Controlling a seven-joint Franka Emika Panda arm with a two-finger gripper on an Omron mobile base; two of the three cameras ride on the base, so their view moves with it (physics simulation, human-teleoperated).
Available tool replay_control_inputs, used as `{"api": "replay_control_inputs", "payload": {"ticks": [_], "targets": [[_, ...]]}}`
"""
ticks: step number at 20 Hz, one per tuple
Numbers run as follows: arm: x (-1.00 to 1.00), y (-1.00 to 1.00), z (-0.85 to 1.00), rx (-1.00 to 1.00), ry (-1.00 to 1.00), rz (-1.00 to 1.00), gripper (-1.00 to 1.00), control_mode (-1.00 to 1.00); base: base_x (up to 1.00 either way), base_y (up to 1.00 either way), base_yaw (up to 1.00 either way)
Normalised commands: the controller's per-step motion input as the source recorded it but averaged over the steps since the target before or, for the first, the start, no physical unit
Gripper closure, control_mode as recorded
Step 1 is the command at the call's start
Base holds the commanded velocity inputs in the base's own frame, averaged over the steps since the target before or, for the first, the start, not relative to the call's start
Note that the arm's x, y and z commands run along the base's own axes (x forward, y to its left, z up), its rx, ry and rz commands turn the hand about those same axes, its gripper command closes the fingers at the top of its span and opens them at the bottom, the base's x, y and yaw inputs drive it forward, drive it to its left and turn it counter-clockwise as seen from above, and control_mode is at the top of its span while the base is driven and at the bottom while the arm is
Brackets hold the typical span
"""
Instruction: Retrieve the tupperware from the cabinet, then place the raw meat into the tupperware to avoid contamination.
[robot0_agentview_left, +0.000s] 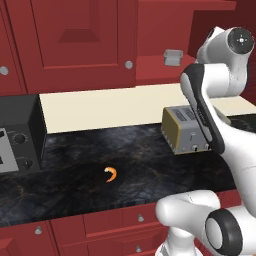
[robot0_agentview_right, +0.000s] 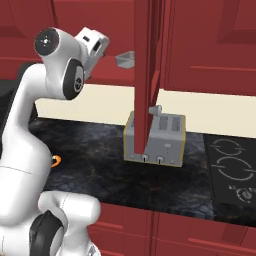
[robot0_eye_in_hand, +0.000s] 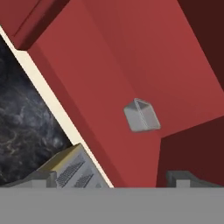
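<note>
- Grey and open-topped, the tupperware (robot0_agentview_left: 173, 57) sits on the red inner shelf (robot0_agentview_left: 155, 67) of the cabinet (robot0_agentview_left: 85, 40); your right base view shows it (robot0_agentview_right: 125, 59) just left of the edge-on open door (robot0_agentview_right: 147, 75).
- Your hand (robot0_eye_in_hand: 112, 179) is released, its two dark fingertips (robot0_eye_in_hand: 183, 178) spread wide at the bottom of the hand view, with nothing between them.
- In the hand view, the tupperware (robot0_eye_in_hand: 141, 116) lies ahead of the hand, apart from it, with bare red shelf around it.
- The raw meat (robot0_agentview_left: 111, 174), a small orange crescent, lies on the dark marbled counter (robot0_agentview_left: 75, 170), well apart from the tupperware and below it.
- In the right base view, part of the raw meat (robot0_agentview_right: 57, 160) peeks out beside the white arm.
- A silver four-slot toaster (robot0_agentview_right: 156, 140) stands on the counter under the open cabinet, against the cream wall strip (robot0_agentview_left: 105, 107).
- A dark appliance with knobs (robot0_agentview_left: 17, 135) sits at the counter's left end, and a stovetop (robot0_agentview_right: 232, 170) at its right.
</note>
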Motion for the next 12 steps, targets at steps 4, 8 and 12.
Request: {"api": "replay_control_inputs", "payload": {"ticks": [4, 8, 12], "targets": [[0.60, -0.17, -0.14, 0.00, 0.00, 0.00, -1.00, -1.00, 0.00, 0.00, 0.00], [0.62, -0.08, -0.03, 0.00, 0.02, -0.02, -1.00, -1.00, 0.00, 0.00, 0.00], [0.67, -0.03, -0.03, 0.00, 0.02, -0.03, -1.00, -1.00, 0.00, 0.00, 0.00]]}}
